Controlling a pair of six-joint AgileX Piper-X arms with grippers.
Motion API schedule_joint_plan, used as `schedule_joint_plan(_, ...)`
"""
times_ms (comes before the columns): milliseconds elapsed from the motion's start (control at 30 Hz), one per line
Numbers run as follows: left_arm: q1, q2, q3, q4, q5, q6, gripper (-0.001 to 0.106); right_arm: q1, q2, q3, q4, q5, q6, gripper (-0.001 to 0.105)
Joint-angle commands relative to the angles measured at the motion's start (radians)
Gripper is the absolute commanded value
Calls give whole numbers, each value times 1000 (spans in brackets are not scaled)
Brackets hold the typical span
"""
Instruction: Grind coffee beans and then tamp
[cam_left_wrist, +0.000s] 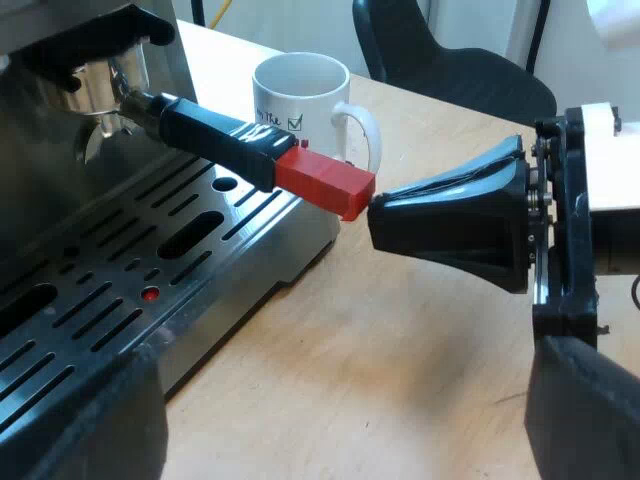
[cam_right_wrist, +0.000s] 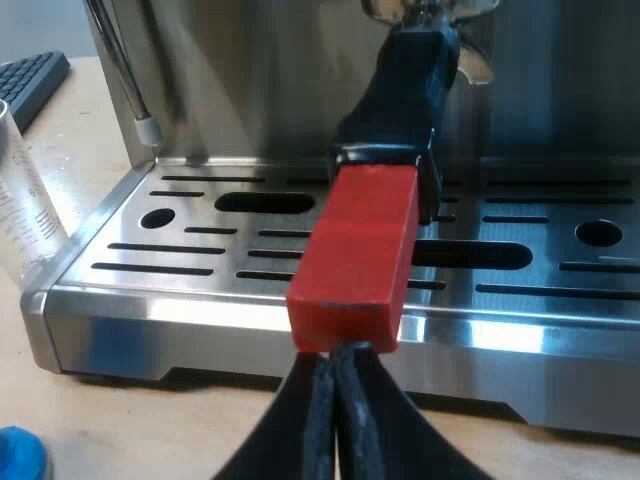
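- Holder (cam_left_wrist: 95, 85) locked into the espresso machine's (cam_right_wrist: 250, 80) front — its dark handle (cam_left_wrist: 215, 135) juts out over the drip tray (cam_right_wrist: 200, 300), red end (cam_right_wrist: 355, 255) outermost.
- Right gripper (cam_right_wrist: 334, 370): fingers pressed together, tips touching the red end at their twelve o'clock.
- Left gripper (cam_left_wrist: 340, 410): fingers spread wide, pinching nothing — the red end lies ahead, at about twelve o'clock.
- Mug (cam_left_wrist: 300, 100) stands on the table just beyond the handle.
- Measuring glass (cam_right_wrist: 20, 200) and blue tamper (cam_right_wrist: 18, 455) sit by the tray's corner.

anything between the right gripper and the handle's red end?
Nothing. In the right wrist view the right gripper is shut, tips right at the red end; the left wrist view also shows nothing between them.
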Motion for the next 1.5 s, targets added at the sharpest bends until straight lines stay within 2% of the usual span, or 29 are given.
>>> schedule_joint_plan(33,-4,3,0,-9,5,-3,74,-24,-3,-13,-43,55,-11,0)
schedule_joint_plan(500,-4,3,0,-9,5,-3,74,20,-3,-13,-43,60,-11,0)
schedule_joint_plan(733,-4,3,0,-9,5,-3,74,84,-3,-13,-43,165,-11,0)
schedule_joint_plan(1033,-4,3,0,-9,5,-3,74,104,-9,-13,-14,163,-11,0)
schedule_joint_plan(1267,-4,3,0,-9,5,-3,74,144,-92,-13,53,168,-19,0)
schedule_joint_plan(1367,-4,3,0,-9,5,-3,74,170,-140,-13,104,200,-45,0)
schedule_joint_plan(1500,-4,3,0,-9,5,-3,74,218,-211,-13,130,281,-163,1)
